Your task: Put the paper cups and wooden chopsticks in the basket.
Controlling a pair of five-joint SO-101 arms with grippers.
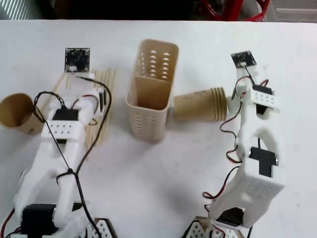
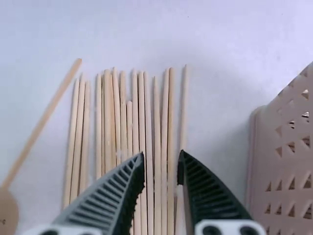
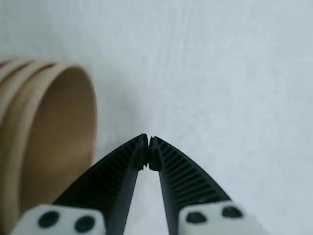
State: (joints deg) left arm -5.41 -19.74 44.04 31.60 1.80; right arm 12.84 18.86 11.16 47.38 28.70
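Observation:
Several wooden chopsticks (image 2: 122,117) lie side by side on the white table, left of the basket (image 1: 148,124); one stray stick (image 2: 44,117) lies at an angle. My left gripper (image 2: 160,159) hangs open just over them, a few sticks showing in the gap. The beige perforated basket (image 2: 283,166) stands upright mid-table. A stack of brown paper cups (image 1: 198,104) lies on its side against the basket's right wall, mouth toward the right arm. My right gripper (image 3: 148,142) is shut with nothing in it, beside that mouth (image 3: 58,137). One more paper cup (image 1: 17,114) lies at the far left.
The chopsticks (image 1: 106,77) run under the left arm, whose black cable (image 1: 94,134) loops across them. A red object (image 1: 233,7) sits beyond the table's far edge. Bare white table stretches in front of the basket and between the two arms.

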